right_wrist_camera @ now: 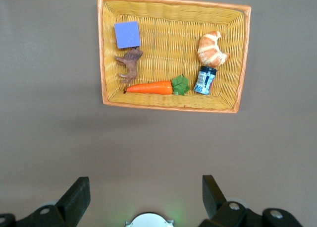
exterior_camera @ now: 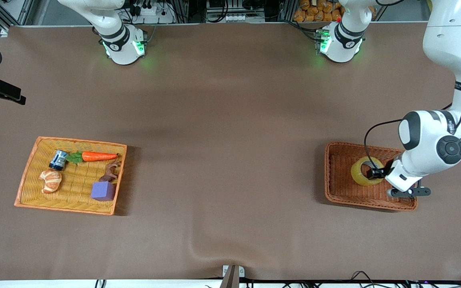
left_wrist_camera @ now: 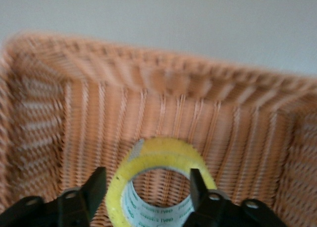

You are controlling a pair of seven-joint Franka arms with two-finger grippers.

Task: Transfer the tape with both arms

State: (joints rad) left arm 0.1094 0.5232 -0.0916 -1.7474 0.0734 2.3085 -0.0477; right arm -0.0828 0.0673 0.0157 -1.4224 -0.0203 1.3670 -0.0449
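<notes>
The tape (exterior_camera: 364, 172), a translucent yellowish roll with a wide hole, sits tilted inside the brown wicker basket (exterior_camera: 334, 192) at the left arm's end of the table. My left gripper (exterior_camera: 376, 173) is down in that basket at the roll. In the left wrist view the left gripper (left_wrist_camera: 146, 175) is open. One finger (left_wrist_camera: 94, 192) stands just outside the tape (left_wrist_camera: 158, 155) with a small gap. The other is at the roll's inner edge. My right gripper (right_wrist_camera: 146, 180) is open and empty, high over bare table, and shows at the left edge of the front view.
A yellow wicker basket (exterior_camera: 26, 180) at the right arm's end holds a carrot (exterior_camera: 99, 156), a blue can (exterior_camera: 58, 159), a croissant (exterior_camera: 51, 180), a purple cube (exterior_camera: 103, 191) and a brown animal figure (exterior_camera: 111, 172). The brown basket's walls (left_wrist_camera: 148, 73) rise around the left gripper.
</notes>
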